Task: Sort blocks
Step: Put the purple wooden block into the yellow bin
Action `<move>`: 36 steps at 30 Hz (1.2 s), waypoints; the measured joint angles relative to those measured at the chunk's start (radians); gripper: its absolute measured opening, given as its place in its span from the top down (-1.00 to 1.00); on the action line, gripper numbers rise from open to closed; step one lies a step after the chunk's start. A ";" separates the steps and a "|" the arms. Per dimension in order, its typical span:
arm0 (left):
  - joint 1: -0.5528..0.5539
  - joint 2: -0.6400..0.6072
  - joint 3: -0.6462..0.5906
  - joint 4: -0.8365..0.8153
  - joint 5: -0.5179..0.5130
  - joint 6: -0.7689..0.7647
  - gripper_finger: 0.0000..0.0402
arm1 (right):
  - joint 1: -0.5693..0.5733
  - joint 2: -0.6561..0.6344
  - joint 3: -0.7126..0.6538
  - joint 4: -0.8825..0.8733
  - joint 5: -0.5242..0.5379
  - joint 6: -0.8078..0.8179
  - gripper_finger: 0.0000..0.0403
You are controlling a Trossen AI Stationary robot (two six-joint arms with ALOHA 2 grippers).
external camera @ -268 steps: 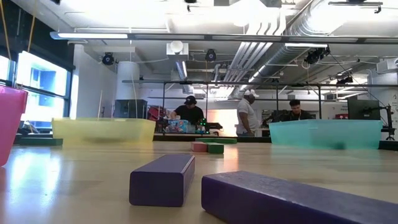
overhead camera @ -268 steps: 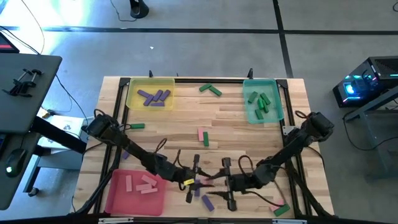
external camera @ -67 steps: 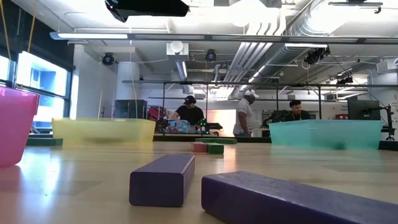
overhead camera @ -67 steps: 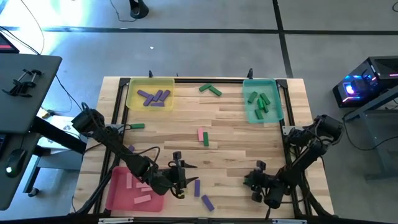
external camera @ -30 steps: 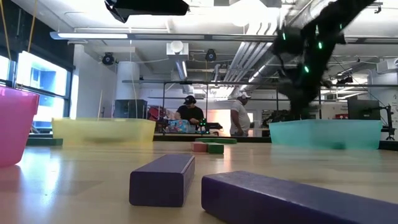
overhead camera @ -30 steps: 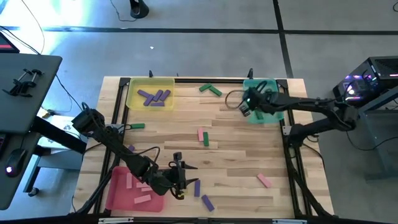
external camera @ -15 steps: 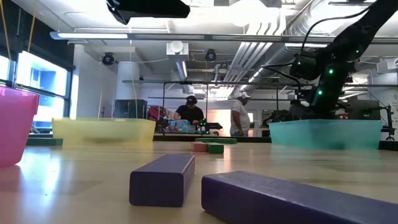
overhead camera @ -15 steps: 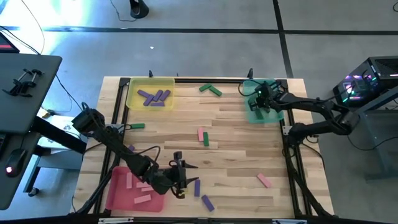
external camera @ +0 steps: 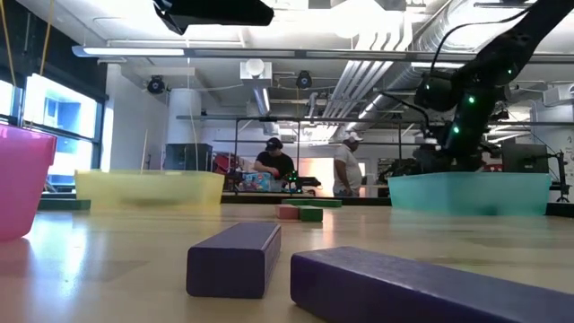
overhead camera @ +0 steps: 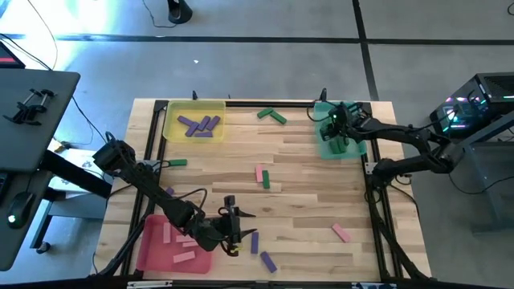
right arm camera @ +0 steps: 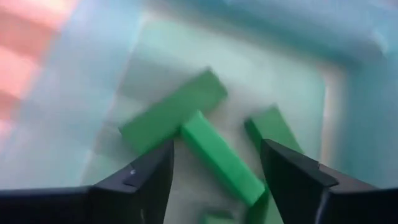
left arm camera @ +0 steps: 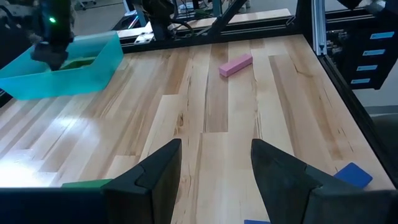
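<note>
Your right gripper (overhead camera: 332, 128) hangs over the teal tray (overhead camera: 356, 149) at the table's one-o'clock corner, fingers (right arm camera: 140, 180) spread wide with nothing between them; below them in the right wrist view green blocks (right arm camera: 221, 155) lie loose on the tray floor. Your left gripper (overhead camera: 238, 229) is raised near the seven-o'clock edge, just beside the pink tray (overhead camera: 148, 255), its fingers (left arm camera: 155, 171) parted and empty. Two purple blocks (overhead camera: 267, 261) lie on the wood close to that gripper, toward six o'clock. More purple blocks (overhead camera: 199, 125) rest in the yellow tray (overhead camera: 172, 108) at eleven o'clock, and pale pink blocks (overhead camera: 182, 257) sit in the pink tray. Loose on the table you have a pink block (overhead camera: 341, 233) toward five o'clock, a pink and green pair (overhead camera: 263, 176) touching near the centre, two green blocks (overhead camera: 271, 116) at twelve o'clock, and a single green block (overhead camera: 177, 163) at nine o'clock. People (external camera: 272, 165) stand in the room beyond the table.
</note>
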 joint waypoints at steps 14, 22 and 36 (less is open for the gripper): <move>0.000 0.000 0.000 -0.002 0.000 -0.023 0.09 | 0.225 -0.251 0.068 -0.038 0.052 -0.062 -0.03; 0.000 0.000 0.000 -0.001 -0.001 -0.045 0.09 | 0.626 -0.424 0.069 0.004 0.143 0.014 0.04; 0.025 0.000 -0.001 0.010 -0.001 -0.071 0.09 | 1.341 -0.135 0.070 0.462 0.518 0.080 0.05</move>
